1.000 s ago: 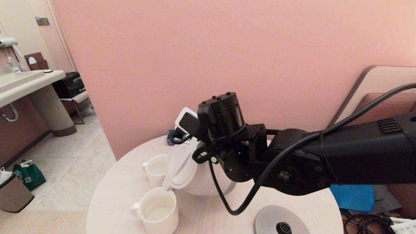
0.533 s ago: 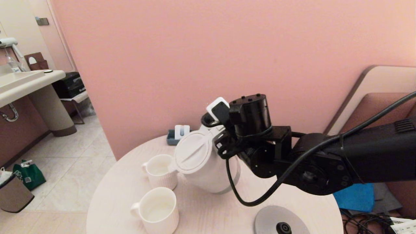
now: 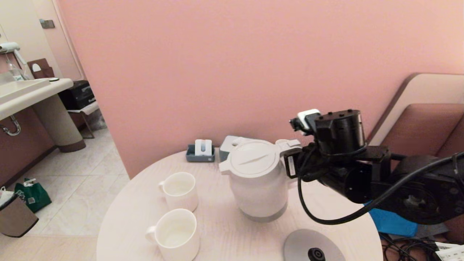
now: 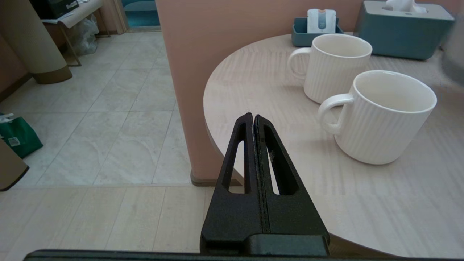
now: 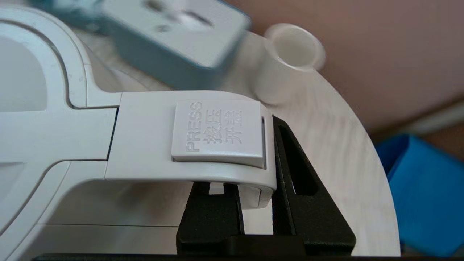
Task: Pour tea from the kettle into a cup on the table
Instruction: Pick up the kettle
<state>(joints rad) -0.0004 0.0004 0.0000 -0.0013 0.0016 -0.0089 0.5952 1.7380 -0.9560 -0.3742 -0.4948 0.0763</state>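
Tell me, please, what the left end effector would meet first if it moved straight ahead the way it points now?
Probably nothing on the table: the shut left end effector points over the tabletop, left of the nearer cup, toward the pink wall. Depth is unclear, so it might graze the rim.

Head view: grey base disc cut off by bottom edge; right arm runs out the right edge, a finger showing in front of kettle handle. Right wrist view: kettle body cut off at left, tissue box at top blurred. Left wrist view: kettle a blur at far right edge.
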